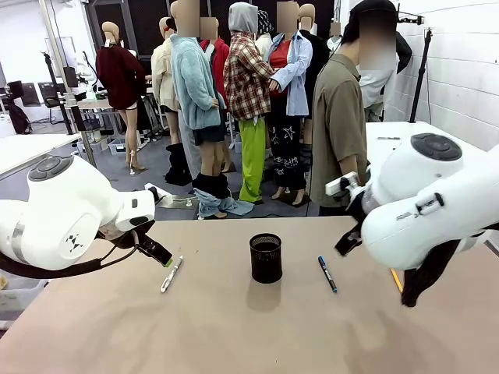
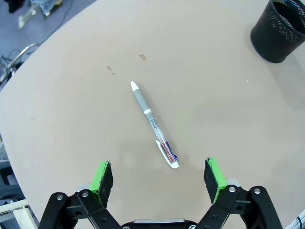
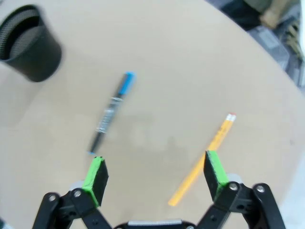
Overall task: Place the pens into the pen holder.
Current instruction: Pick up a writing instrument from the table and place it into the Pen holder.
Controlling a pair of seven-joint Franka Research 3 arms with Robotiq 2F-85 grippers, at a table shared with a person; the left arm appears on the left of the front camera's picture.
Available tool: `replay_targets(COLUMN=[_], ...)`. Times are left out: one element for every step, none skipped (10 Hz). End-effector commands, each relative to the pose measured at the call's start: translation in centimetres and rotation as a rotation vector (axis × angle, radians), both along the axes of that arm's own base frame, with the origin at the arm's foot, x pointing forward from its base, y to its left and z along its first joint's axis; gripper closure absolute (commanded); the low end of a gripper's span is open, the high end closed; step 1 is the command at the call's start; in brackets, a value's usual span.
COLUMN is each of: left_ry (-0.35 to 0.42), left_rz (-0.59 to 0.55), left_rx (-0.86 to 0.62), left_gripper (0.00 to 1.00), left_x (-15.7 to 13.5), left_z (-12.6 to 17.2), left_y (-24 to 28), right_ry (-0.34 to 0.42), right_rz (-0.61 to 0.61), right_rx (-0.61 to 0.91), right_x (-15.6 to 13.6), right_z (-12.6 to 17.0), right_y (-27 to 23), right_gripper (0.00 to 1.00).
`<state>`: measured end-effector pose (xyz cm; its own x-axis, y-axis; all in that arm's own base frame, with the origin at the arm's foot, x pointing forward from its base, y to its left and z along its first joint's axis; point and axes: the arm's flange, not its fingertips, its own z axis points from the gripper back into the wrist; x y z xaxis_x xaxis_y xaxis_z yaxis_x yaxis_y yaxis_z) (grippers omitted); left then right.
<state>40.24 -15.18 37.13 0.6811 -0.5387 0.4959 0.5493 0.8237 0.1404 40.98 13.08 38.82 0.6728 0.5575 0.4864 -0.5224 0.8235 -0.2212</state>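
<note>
Held left claw (image 2: 157, 164) spread wide above white-grey pen (image 2: 152, 124), flat on worktop (image 2: 214, 95), likely to straddle it for a pinch. Held right claw (image 3: 155, 157) equally spread, empty, between blue-ended pen (image 3: 110, 112) and orange pencil (image 3: 205, 160). Farther off, found pen holder (image 1: 266, 258) upright mid-worktop, within either arm's reach, nothing sticking out.

L gripper (image 2: 158, 175) hangs over the tan table (image 2: 224, 105) w/ jaws spread wide, green pads (image 2: 102, 175) far apart. White-grey pen (image 2: 152, 123) lies flat, diagonal, just ahead betw. the pads, touching neither. Black mesh cup (image 2: 279, 31) stands upright at top-right, well apart from pen.
</note>
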Motion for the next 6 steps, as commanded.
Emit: replay_targets(left_ry=[0.000,0.000,0.000,0.000,0.000,0.000], left_rz=[0.002,0.002,0.002,0.002,0.002,0.002], left_rx=[-0.001,-0.001,-0.001,-0.001,-0.001,-0.001], left_gripper=[0.00,0.00,0.00,0.00,0.00,0.00], left_x=[0.0,0.0,0.0,0.0,0.0,0.0], left_z=[0.0,0.0,0.0,0.0,0.0,0.0], left_y=[0.1,0.1,0.1,0.1,0.1,0.1], right_ry=[0.025,0.051,0.098,0.159,0.226,0.278], right_rz=[-0.083,-0.122,-0.138,-0.167,-0.202,-0.236], right_rx=[-0.087,-0.097,-0.094,-0.091,-0.100,-0.105], right_x=[2.8,4.5,6.1,7.6,9.1,9.9], right_z=[2.2,2.4,2.2,1.7,0.9,0.2], right_y=[-0.6,-1.2,-1.9,-2.5,-3.2,-4.0], right_gripper=[0.00,0.00,0.00,0.00,0.00,0.00])
